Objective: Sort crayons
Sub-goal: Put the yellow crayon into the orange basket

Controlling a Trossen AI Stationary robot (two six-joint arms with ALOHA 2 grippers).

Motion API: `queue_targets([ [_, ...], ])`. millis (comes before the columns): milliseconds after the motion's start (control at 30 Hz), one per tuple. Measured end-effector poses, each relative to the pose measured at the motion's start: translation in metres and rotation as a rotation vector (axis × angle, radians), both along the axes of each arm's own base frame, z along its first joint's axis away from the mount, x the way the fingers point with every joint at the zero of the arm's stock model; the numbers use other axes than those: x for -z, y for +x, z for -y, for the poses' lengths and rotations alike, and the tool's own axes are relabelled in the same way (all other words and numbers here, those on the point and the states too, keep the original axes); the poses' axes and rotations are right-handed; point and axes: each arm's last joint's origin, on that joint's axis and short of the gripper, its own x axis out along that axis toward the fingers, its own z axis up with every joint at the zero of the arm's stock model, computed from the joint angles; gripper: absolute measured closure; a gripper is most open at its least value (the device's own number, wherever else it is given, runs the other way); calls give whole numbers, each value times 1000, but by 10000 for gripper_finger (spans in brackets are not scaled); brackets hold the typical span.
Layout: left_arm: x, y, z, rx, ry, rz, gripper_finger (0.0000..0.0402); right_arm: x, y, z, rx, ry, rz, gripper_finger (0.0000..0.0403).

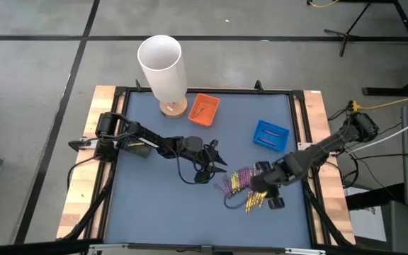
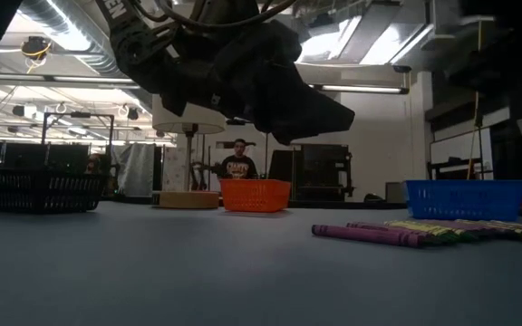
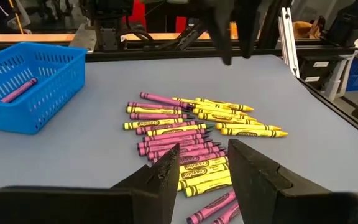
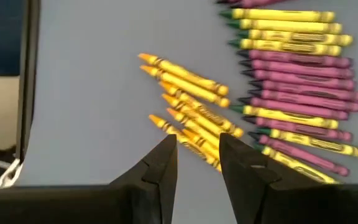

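The crayons (image 1: 241,185), yellow and purple, lie in a loose pile on the grey table at the near right; they also show in the low view (image 2: 406,234). My left gripper (image 3: 204,168) is open, above the table just left of the pile (image 3: 185,134). In the high view it is at mid-table (image 1: 222,157). My right gripper (image 4: 197,155) is open, over a small bunch of yellow crayons (image 4: 188,106) at the pile's near right edge (image 1: 253,203). Two purple crayons lie in the blue tray, and a yellow one (image 1: 198,110) in the orange tray. My right gripper's open fingers (image 4: 160,165) come down from above over the bunch of yellow crayons, and the crayons lie well below them. They do not touch the crayons.
An orange tray (image 1: 205,110) stands at the far middle and a blue tray (image 1: 270,134) to its right. A tall white cylinder on a wooden base (image 1: 163,71) stands at the far left. A raised dark frame (image 1: 303,127) rims the table. A person (image 2: 238,163) is in the room beyond.
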Motion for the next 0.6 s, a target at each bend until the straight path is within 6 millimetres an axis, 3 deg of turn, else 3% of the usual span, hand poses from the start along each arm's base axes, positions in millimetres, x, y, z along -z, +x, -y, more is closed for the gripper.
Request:
queue_targets([
  [267,0,0,6,14,0,0,282,-1,-14,-28,-171,-43,87,285],
  [600,0,-1,11,27,0,0,282,6,-18,-39,-235,-126,115,285],
])
